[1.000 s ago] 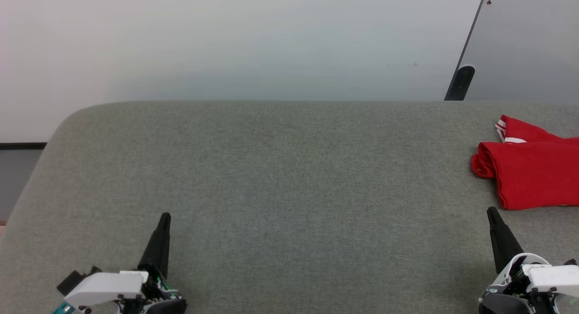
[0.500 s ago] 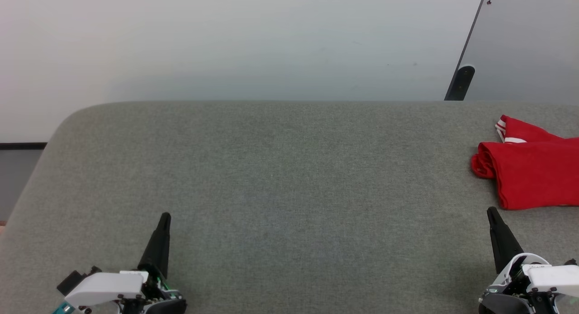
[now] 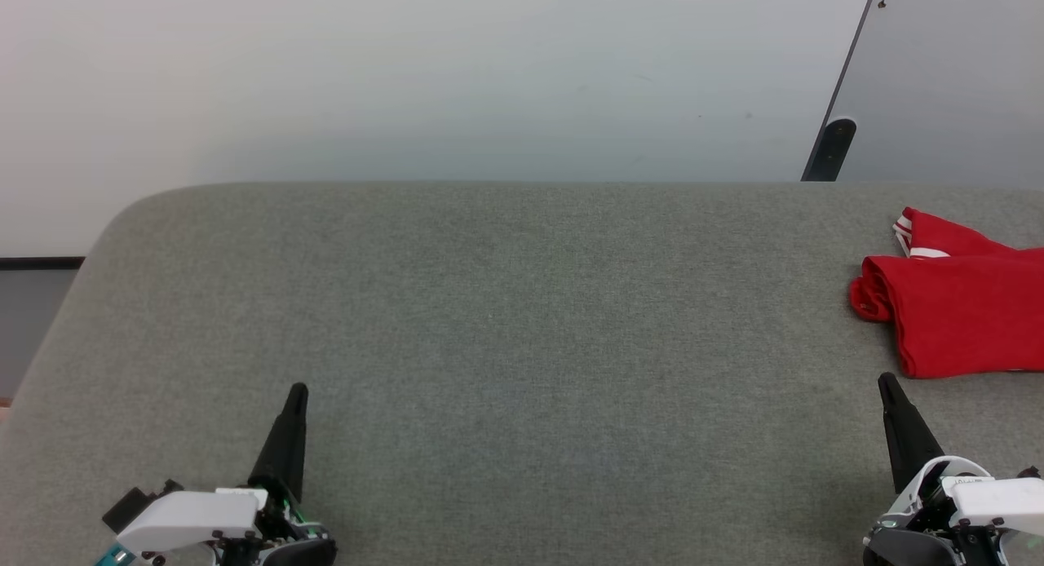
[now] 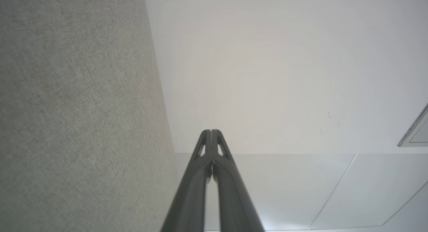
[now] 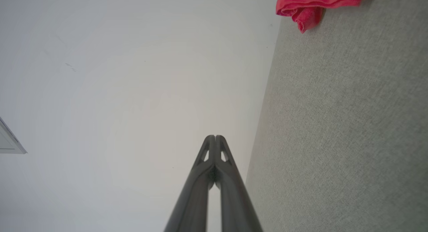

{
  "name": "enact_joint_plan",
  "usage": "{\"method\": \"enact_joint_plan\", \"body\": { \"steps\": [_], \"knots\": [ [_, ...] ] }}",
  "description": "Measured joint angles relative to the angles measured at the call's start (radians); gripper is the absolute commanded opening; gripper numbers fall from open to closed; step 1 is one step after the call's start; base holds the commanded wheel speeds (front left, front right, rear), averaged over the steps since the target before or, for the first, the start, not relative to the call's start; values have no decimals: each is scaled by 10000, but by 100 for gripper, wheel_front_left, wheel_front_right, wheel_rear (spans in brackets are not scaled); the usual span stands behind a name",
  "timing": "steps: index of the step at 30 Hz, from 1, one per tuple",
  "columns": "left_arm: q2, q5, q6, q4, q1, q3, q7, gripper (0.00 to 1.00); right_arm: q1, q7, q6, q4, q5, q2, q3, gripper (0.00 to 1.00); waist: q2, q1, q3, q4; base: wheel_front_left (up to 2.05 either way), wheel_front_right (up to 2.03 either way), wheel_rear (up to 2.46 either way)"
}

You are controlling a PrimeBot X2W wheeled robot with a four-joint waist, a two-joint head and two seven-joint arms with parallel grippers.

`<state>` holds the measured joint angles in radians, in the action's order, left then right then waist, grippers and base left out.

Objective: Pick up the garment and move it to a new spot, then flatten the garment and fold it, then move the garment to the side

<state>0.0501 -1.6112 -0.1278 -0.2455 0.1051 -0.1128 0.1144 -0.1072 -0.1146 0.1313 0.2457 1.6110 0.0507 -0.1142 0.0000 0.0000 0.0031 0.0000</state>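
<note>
Ahead of both pincers the grey padded table [image 3: 522, 321] runs open to its far edge against the pale wall [image 3: 408, 77]. Its rounded corner curves away ahead and left of the left pincer [image 3: 298, 391], and there is wide free room between the two. The left pincer and the right pincer [image 3: 884, 380] each have their dark fingers pressed together tip to tip, gripping nothing. The garment [image 3: 962, 317], a folded red bundle with red-white trim at its far side, lies on the table just ahead and slightly right of the right pincer's tip, near it but apart, and well apart from the left pincer.
</note>
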Motion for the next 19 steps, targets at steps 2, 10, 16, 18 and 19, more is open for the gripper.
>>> {"method": "enact_joint_plan", "body": {
  "steps": [2, 10, 16, 18, 19],
  "knots": [
    [0, 0, 0, 0, 0, 0, 0, 0, 0, 0, 0, 0, 0, 0, 0, 0, 0, 0, 0, 0, 0, 0, 0],
    [0, 0, 0, 0, 0, 0, 0, 0, 0, 0, 0, 0, 0, 0, 0, 0, 0, 0, 0, 0, 0, 0, 0],
    [0, 0, 0, 0, 0, 0, 0, 0, 0, 0, 0, 0, 0, 0, 0, 0, 0, 0, 0, 0, 0, 0, 0],
    [0, 0, 0, 0, 0, 0, 0, 0, 0, 0, 0, 0, 0, 0, 0, 0, 1, 0, 0, 0, 0, 0, 0],
    [0, 0, 0, 0, 0, 0, 0, 0, 0, 0, 0, 0, 0, 0, 0, 0, 0, 0, 0, 0, 0, 0, 0]
  ]
}}
